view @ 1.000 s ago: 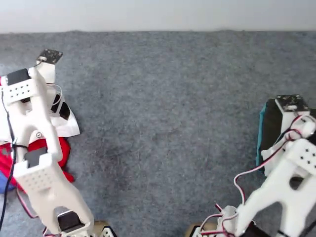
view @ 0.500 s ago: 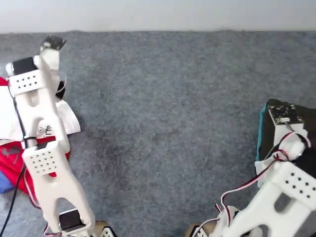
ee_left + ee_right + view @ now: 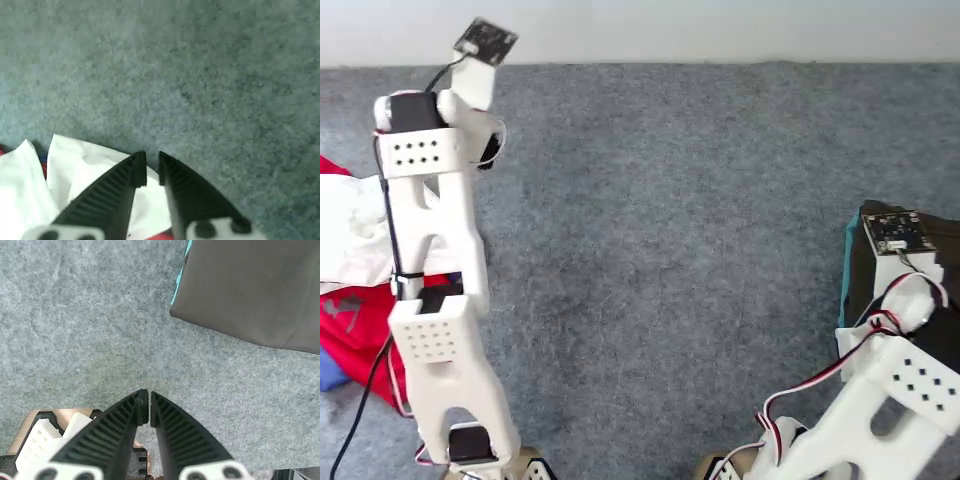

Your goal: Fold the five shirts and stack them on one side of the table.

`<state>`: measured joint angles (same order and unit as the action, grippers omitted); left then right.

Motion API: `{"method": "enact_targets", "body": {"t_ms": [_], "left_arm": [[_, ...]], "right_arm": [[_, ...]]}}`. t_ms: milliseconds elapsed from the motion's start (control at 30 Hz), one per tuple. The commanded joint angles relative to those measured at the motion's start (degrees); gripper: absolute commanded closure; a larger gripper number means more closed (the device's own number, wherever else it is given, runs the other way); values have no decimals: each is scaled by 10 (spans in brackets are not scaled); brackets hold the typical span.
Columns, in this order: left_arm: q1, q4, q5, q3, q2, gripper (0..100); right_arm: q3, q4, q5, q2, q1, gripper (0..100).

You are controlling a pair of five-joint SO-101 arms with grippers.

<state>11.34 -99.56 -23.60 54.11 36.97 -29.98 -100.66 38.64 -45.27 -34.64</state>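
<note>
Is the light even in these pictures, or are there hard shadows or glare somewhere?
High view: soft, even light on the grey mat, with only a faint shadow beside the left arm. Left wrist view: the white shirt is bright, yet its folds show, so no glare. Right wrist view: the dark shirt casts just a thin shadow along its edge.

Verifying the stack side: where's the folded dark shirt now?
In the high view the folded dark shirt lies at the right edge of the table, a teal fabric edge showing beneath it, partly hidden under the right arm.
</note>
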Motion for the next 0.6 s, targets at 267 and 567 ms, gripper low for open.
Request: {"method": "enact_targets", "body": {"t_ms": [267,567], "left_arm": [[94,25,-21,-72,16,787],[93,83,-40,-69,147,794]], "right_arm": [[2,-22,-5,-5,4,988],[1,-22,-5,-5,3,989]]}}
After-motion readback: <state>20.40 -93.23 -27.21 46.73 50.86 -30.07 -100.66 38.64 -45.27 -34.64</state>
